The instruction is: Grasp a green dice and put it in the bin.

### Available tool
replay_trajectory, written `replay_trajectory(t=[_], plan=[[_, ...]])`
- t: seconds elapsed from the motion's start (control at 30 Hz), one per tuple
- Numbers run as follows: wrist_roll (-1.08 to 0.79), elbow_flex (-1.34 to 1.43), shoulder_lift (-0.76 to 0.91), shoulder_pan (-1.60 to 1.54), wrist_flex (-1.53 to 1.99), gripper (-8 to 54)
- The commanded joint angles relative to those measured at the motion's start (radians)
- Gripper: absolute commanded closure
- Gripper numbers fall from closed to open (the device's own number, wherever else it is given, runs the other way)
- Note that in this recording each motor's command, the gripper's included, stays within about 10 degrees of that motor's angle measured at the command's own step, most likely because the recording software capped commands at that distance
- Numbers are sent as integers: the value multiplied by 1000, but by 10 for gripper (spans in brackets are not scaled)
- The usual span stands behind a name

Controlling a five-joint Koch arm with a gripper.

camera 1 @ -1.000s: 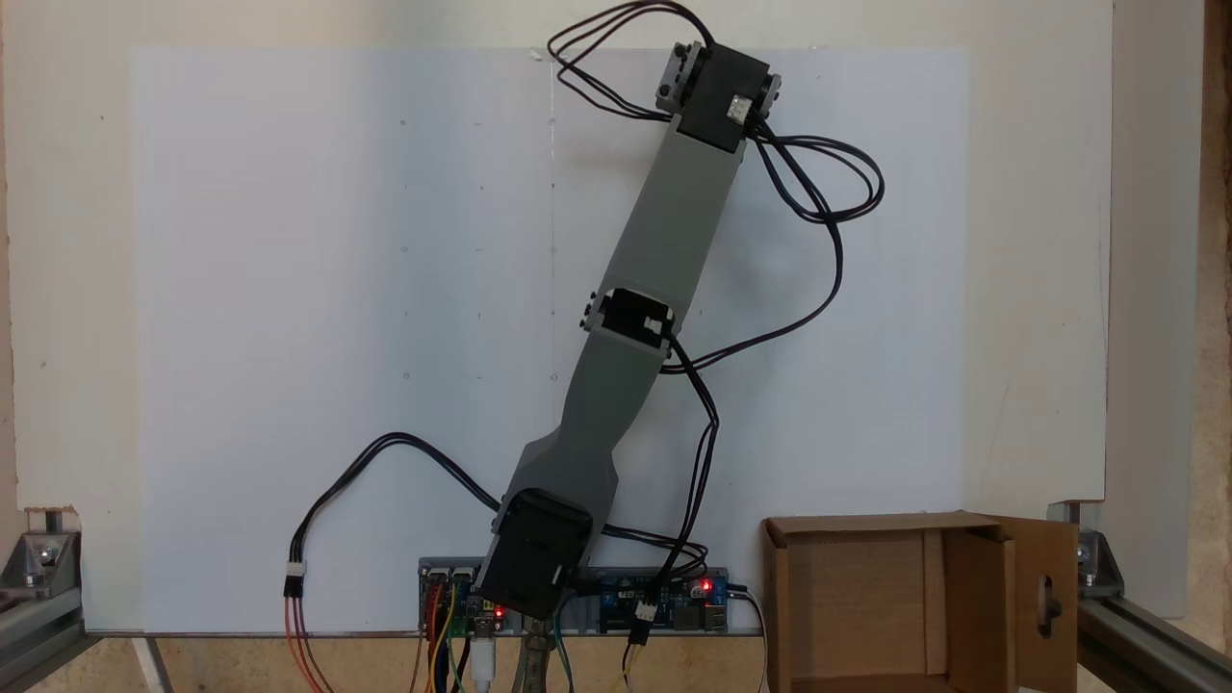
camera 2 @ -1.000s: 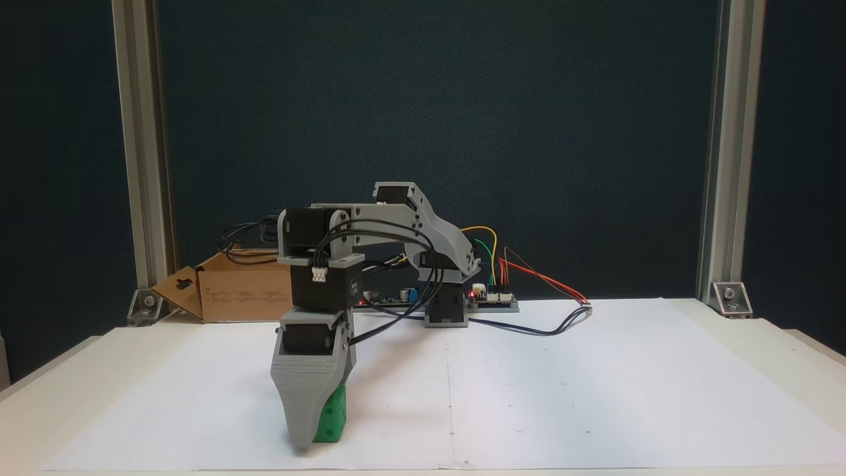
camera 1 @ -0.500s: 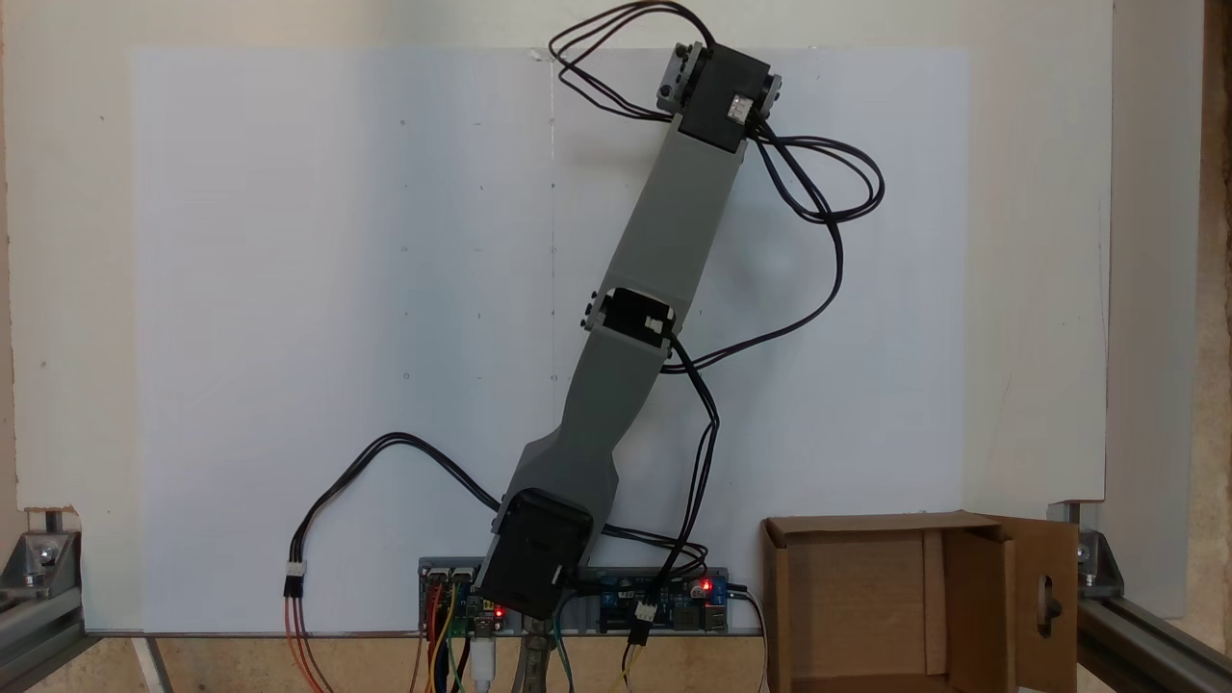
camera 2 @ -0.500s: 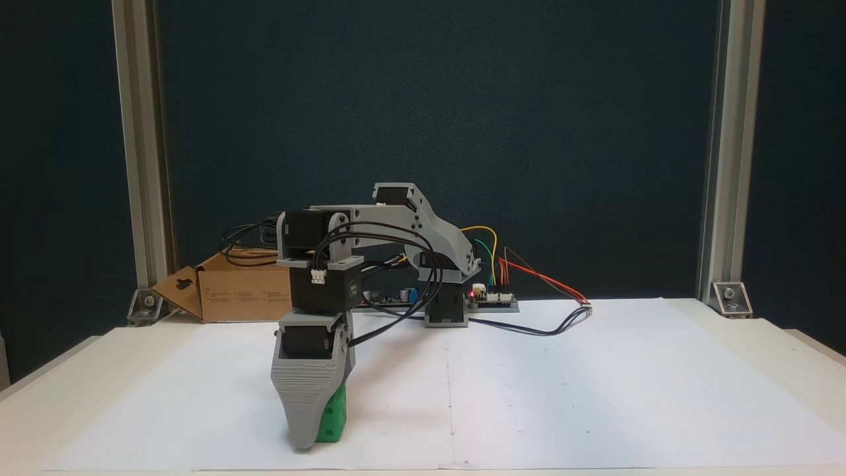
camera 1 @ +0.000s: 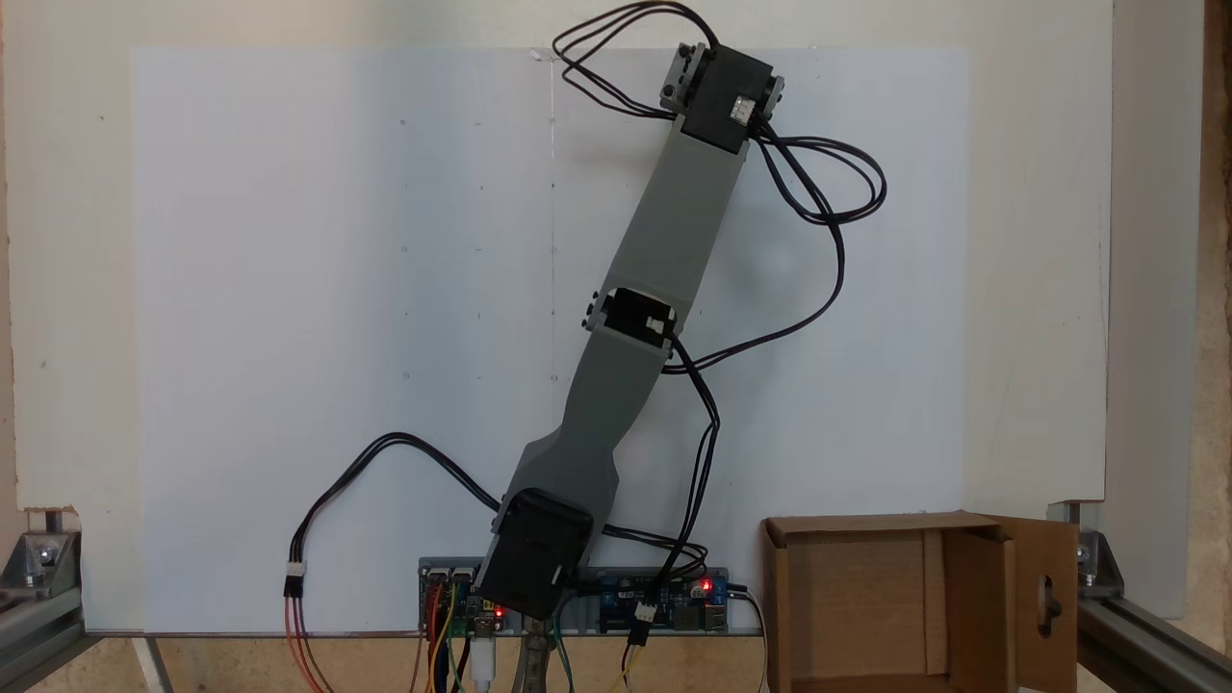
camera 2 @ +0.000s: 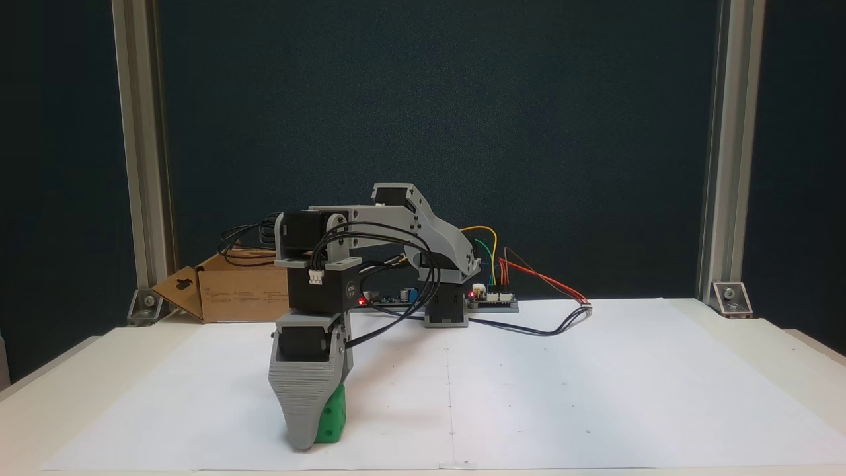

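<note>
Since the earlier frames the arm has shifted only slightly: in the side-on fixed view the wrist and gripper (camera 2: 303, 444) sit a touch further toward 9 o'clock, and the green dice (camera 2: 330, 420) has gone with them. In the top-down fixed view the arm (camera 1: 664, 231) reaches from its base at 6 o'clock out toward 1 o'clock, ending at the black wrist motor (camera 1: 727, 85); the bin (camera 1: 847, 606) stands at 4 o'clock from the base, well apart from the wrist, with its mouth facing up and one flap (camera 1: 1044, 589) with a slot cutout folded out to 3 o'clock. In the side-on fixed view the gripper points straight down at the white paper sheet (camera 2: 562, 390), its grey outer jaw facing the camera. The green dice sits against the inner side of that jaw, at 3 o'clock from it, low and at or just above the paper; contact with the paper cannot be confirmed. The second jaw lies behind the dice, so it cannot be told whether the jaws are clamped on it or merely flank it. The bin (camera 2: 231, 291) lies at 10 o'clock from the gripper, at the table's far side. The coming lift and carry therefore depends on the dice staying between the jaws.
</note>
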Motion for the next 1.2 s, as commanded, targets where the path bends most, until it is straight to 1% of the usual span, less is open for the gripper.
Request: replay_trajectory(t=[0.0, 0.03, 0.07, 0.23, 0.3, 0.33, 0.73, 0.83, 0.97, 1.17], plan=[[34, -54, 14, 0, 3, 209], [35, -54, 14, 2, 2, 231], [35, -54, 14, 2, 3, 240], [49, -54, 14, 2, 9, 246], [66, -54, 14, 5, 17, 323], [75, -54, 14, 8, 26, 333], [153, -55, 17, 25, 87, 336], [158, -54, 66, 26, 127, 336], [169, -35, 186, 26, 202, 336], [169, 193, 464, 25, 195, 336]])
